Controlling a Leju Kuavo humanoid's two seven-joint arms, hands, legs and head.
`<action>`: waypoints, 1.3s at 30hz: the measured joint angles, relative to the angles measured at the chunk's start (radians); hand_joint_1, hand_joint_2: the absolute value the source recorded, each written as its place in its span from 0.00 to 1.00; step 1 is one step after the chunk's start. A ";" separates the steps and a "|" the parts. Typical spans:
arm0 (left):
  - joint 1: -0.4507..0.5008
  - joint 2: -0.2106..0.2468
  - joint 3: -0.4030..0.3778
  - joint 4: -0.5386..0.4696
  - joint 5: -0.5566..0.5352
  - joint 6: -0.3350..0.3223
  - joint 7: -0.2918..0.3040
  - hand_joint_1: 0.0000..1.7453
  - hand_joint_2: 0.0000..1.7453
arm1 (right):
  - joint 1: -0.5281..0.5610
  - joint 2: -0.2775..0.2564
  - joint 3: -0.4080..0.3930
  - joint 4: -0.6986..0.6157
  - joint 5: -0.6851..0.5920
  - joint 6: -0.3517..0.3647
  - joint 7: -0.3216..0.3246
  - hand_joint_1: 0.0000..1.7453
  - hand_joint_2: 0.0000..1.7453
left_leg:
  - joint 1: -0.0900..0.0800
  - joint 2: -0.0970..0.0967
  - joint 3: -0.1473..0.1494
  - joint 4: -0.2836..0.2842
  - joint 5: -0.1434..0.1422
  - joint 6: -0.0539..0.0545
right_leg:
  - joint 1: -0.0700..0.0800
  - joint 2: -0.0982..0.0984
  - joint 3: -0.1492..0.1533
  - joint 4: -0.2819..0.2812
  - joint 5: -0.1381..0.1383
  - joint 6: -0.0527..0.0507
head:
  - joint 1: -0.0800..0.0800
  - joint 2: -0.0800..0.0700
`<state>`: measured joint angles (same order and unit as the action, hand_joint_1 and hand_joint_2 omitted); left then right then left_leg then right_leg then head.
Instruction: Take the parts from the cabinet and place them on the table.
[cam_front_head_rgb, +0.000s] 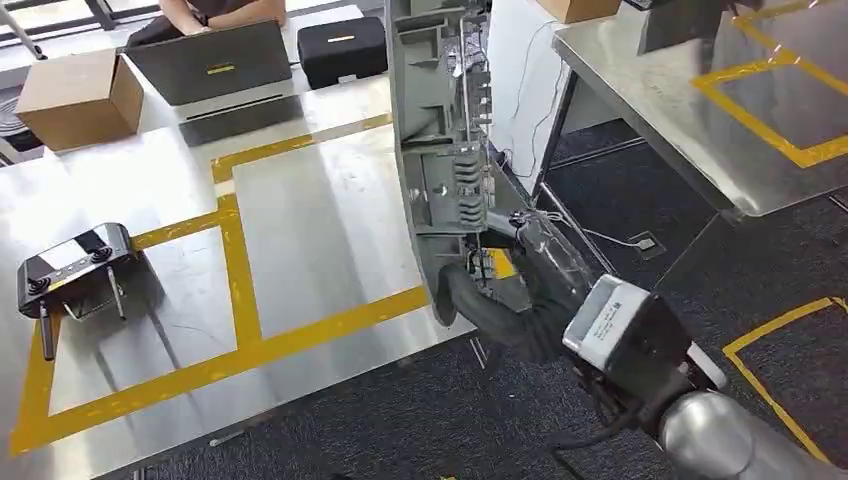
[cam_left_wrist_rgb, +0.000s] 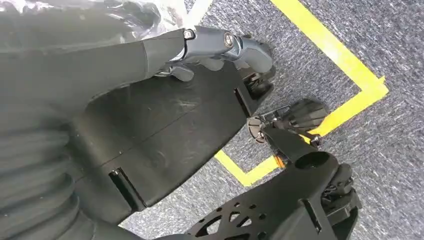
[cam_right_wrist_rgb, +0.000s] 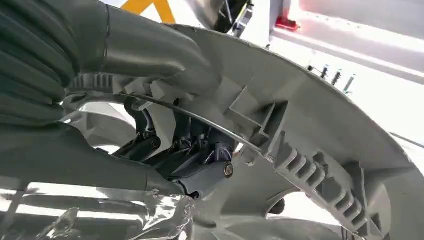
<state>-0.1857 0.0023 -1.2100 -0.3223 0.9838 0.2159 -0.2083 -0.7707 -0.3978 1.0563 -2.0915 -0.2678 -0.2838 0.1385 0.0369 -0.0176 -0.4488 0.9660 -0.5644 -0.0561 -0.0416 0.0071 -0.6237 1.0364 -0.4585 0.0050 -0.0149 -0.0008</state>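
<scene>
Head view: a long grey plastic part (cam_front_head_rgb: 440, 150) is being held by the right hand (cam_front_head_rgb: 500, 300) at its lower end. The part is being kept upright, leaning a little, at the right edge of the shiny metal table (cam_front_head_rgb: 320, 230), which is marked with yellow tape lines (cam_front_head_rgb: 240, 270). The part is curved on its outer side. On its inner side, ribs, small walls and a thin metal rod are being shown. Something small and yellow is being seen near the hand, but it is too blurred to name. The top of the part is being cut off by the picture's edge.

In the right wrist view, the part (cam_right_wrist_rgb: 310, 130) is being gripped: the thick grey thumb is being pressed over its curved rim, and the darker fingers (cam_right_wrist_rgb: 200, 160) are being curled into the ribbed inner side. Some crinkly clear plastic is being seen by the wrist.

In the left wrist view, the left hand (cam_left_wrist_rgb: 200, 55) is being hung over dark carpet with a yellow line. Its fingers are mostly hidden, so it cannot be told if they are wide or closed.

On the table, a black controller (cam_front_head_rgb: 75, 265), a cardboard box (cam_front_head_rgb: 80, 95), a laptop (cam_front_head_rgb: 215, 65) and a black case (cam_front_head_rgb: 342, 50) are lying. A person is partly cut off at the top edge.
</scene>
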 joint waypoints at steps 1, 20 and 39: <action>-0.003 0.000 -0.001 0.000 -0.006 0.000 0.005 0.00 1.00 | -0.018 0.012 0.006 0.025 -0.001 0.001 0.008 1.00 1.00 | 0.000 0.000 0.000 0.000 0.000 0.000 | 0.000 0.000 0.000 0.000 0.000 0.000 | 0.000 0.000; -0.025 -0.014 -0.021 0.000 -0.057 -0.004 0.044 0.00 1.00 | -0.171 0.187 0.101 0.464 -0.009 0.031 0.043 1.00 1.00 | 0.000 0.000 -0.001 0.002 0.000 0.001 | 0.000 0.000 0.000 0.000 0.001 0.001 | 0.000 0.000; -0.025 -0.016 -0.021 0.000 -0.106 -0.004 0.058 0.00 1.00 | -0.231 0.349 0.167 0.928 0.081 0.093 0.028 1.00 1.00 | 0.000 0.000 -0.002 0.002 0.001 0.001 | 0.000 0.000 0.000 0.000 0.001 0.001 | 0.000 0.000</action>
<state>-0.2108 -0.0137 -1.2310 -0.3223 0.8782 0.2117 -0.1499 -1.0021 -0.0488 1.2230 -1.1634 -0.1872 -0.1911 0.1667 0.0369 -0.0179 -0.4505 0.9684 -0.5639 -0.0552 -0.0414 0.0072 -0.6237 1.0360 -0.4575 0.0064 -0.0145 -0.0008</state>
